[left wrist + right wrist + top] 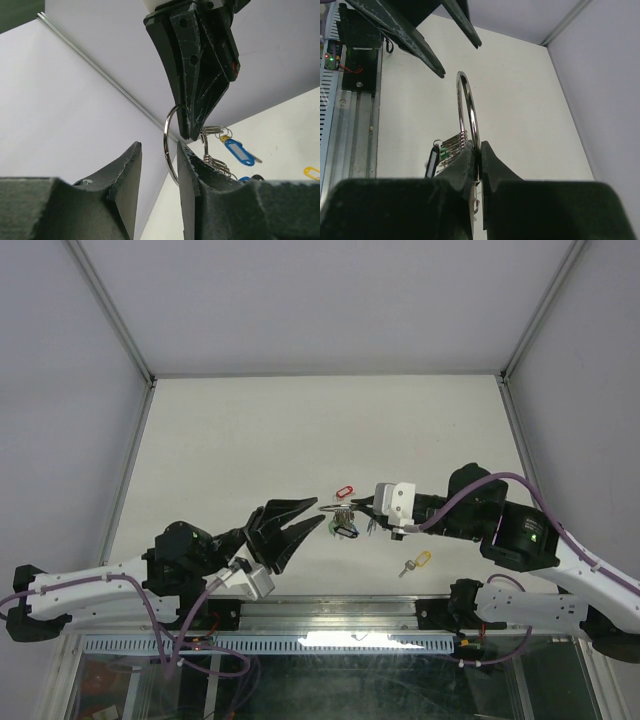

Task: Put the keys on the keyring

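- The keyring (165, 137) is thin, stiff wire, light and slick; it would likely twist in a loose pinch, so the best hold is flat across the wire, well away from the split end where a key must enter
- The keys (346, 524) are tiny and light, with plastic heads that probably offer more purchase than the metal blades
- The keyring is a bright silver hoop, held upright above the surface (300, 430) between the two arms, with small rings and several keys bunched at its lower part
- The right claw (479, 147) is clamped on the hoop's right edge
- The left claw (158, 147) stands parted and holds nothing; the hoop lies just beside its right finger
- A yellow key (415, 562) lies loose on the surface, near and to the right; a red tag (344, 488) sits just beyond the bunch
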{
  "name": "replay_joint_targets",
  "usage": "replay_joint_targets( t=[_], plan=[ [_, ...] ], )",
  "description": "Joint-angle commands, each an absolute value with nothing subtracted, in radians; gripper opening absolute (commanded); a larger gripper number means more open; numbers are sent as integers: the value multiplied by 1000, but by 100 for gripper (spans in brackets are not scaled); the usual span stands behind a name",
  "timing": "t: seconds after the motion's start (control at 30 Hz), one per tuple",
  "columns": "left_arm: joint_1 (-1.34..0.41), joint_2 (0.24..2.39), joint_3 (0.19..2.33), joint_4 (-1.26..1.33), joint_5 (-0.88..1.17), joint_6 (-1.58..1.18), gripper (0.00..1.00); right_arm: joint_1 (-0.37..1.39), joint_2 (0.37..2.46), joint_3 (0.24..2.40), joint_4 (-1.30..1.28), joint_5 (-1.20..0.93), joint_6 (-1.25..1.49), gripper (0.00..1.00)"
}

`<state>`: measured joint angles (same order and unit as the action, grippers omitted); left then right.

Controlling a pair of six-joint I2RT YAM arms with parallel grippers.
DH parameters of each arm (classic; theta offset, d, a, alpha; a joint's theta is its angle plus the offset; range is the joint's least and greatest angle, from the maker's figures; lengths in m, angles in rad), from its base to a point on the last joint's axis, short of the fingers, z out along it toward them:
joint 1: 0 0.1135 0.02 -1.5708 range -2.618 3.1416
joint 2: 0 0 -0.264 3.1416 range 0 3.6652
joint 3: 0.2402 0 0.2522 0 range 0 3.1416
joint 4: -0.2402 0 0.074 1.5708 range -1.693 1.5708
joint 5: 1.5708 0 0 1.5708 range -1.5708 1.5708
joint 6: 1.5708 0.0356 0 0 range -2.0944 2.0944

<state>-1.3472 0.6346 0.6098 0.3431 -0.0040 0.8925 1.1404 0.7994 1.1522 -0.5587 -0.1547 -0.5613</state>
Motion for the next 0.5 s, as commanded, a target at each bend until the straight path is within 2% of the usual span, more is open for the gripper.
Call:
replay_joint_targets(
  t=[0.0,0.17,0.37,0.47],
  plan=[
    [-1347,656,677,321,34,840,33,1140,784,1202,-482,-244,-610,0],
    [-1347,682,686,311,14,808,33,1140,781,1198,-470,-281,-634,0],
    [-1338,711,705,275,11,795,19,1140,771,1184,-427,-297,-643,0],
    [-1310,719,713,265,34,782,8,1140,774,1184,-423,-294,-647,0]
  ],
)
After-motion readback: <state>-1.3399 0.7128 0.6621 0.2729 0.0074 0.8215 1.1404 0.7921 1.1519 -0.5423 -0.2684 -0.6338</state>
